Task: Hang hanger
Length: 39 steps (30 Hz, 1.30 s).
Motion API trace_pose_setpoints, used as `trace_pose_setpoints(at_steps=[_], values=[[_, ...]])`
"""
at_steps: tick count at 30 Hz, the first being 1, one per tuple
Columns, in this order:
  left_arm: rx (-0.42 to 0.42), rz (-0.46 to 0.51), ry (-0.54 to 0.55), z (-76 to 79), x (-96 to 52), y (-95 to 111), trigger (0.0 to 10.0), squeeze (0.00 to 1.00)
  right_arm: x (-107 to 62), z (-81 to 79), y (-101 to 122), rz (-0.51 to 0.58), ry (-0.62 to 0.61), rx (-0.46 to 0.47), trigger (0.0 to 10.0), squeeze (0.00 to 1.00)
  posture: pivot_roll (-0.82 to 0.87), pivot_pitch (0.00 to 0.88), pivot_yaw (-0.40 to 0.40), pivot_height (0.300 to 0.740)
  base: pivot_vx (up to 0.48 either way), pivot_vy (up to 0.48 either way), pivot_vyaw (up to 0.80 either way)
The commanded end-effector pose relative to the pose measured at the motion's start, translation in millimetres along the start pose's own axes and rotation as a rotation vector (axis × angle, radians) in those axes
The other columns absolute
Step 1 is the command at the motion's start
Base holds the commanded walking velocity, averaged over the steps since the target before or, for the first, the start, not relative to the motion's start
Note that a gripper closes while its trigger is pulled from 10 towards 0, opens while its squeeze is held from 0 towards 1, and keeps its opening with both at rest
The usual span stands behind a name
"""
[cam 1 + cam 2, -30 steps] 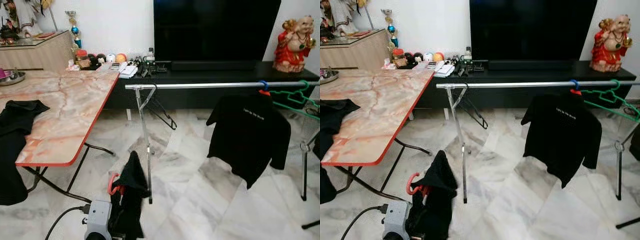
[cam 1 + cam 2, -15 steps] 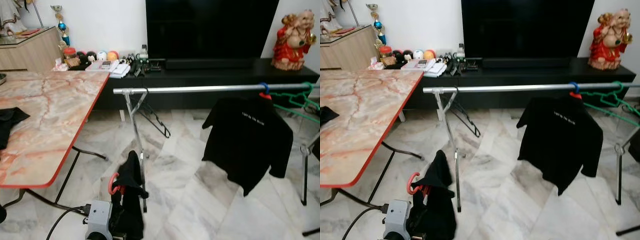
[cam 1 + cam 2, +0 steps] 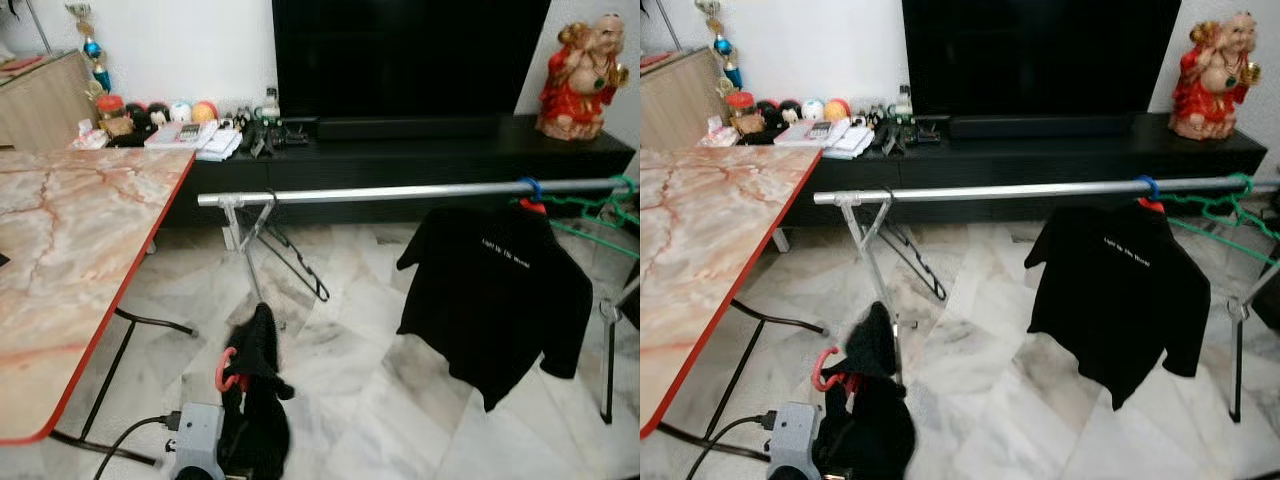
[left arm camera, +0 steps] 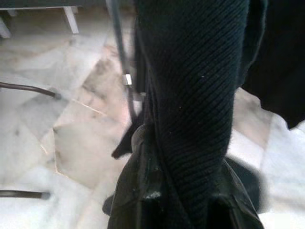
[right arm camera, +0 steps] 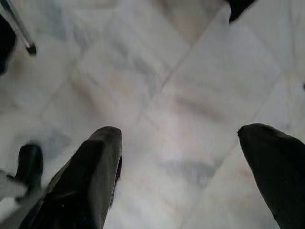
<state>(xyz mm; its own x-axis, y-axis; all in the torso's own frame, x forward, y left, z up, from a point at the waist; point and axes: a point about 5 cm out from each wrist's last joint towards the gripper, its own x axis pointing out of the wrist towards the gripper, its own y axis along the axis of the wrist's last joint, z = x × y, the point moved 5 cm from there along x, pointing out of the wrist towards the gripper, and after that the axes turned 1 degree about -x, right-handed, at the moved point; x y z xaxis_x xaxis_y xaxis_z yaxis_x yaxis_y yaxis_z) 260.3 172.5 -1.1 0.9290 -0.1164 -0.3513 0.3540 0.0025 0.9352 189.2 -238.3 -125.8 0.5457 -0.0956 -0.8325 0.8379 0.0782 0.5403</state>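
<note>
Left pincer (image 3: 232, 400) grips the red hanger (image 3: 226, 368) with its black garment low ahead (right pincer (image 5: 178, 176) gapes empty over the floor); the rail (image 3: 400, 191) has drawn nearer, the table (image 3: 60, 260) slipping leftward, so hanging nears

the only writing anywhere here is a short line of small white letters across the chest of the black t-shirt (image 3: 497, 300) hanging from the silver rail (image 3: 400, 192). it runs as one row of a few words, but the letters are too small and soft to make out, so i can't say what it spells. the papers and booklets (image 3: 825, 135) on the dark tv cabinet (image 3: 1060, 155) show pale covers with nothing legible on them.
</note>
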Motion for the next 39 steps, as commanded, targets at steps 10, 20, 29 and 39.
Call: trace_pose_setpoints(at_steps=[10, 20, 29, 39], values=[[-0.008, 0.011, 0.036, -12.2, -1.4, 3.8, 10.0, 0.0, 1.0, -11.0, 2.2, 0.004, 0.049, -0.02, 10.0, 0.0, 0.13, 0.055, -0.02, 0.74, 0.0, 0.0, 0.4], [0.0, 0.012, 0.033, -12.1, -1.5, 4.1, 10.0, 0.0, 1.0, -9.2, 0.7, -0.004, 0.033, -0.014, 10.0, 0.0, 0.13, 0.052, -0.022, 0.74, 0.0, 0.0, 0.14], [0.007, 0.011, 0.027, -9.4, -0.2, 3.7, 10.0, 0.0, 0.9, -9.6, 0.0, -0.005, 0.033, -0.016, 10.0, 0.0, 0.13, 0.039, -0.022, 0.74, 0.0, -0.425, 0.0], [0.012, 0.014, 0.018, -6.4, 0.0, 3.1, 10.0, 0.0, 0.7, -9.9, -1.3, -0.009, 0.038, -0.025, 10.0, 0.0, 0.13, 0.023, -0.022, 0.74, 0.0, -0.48, 0.0]])
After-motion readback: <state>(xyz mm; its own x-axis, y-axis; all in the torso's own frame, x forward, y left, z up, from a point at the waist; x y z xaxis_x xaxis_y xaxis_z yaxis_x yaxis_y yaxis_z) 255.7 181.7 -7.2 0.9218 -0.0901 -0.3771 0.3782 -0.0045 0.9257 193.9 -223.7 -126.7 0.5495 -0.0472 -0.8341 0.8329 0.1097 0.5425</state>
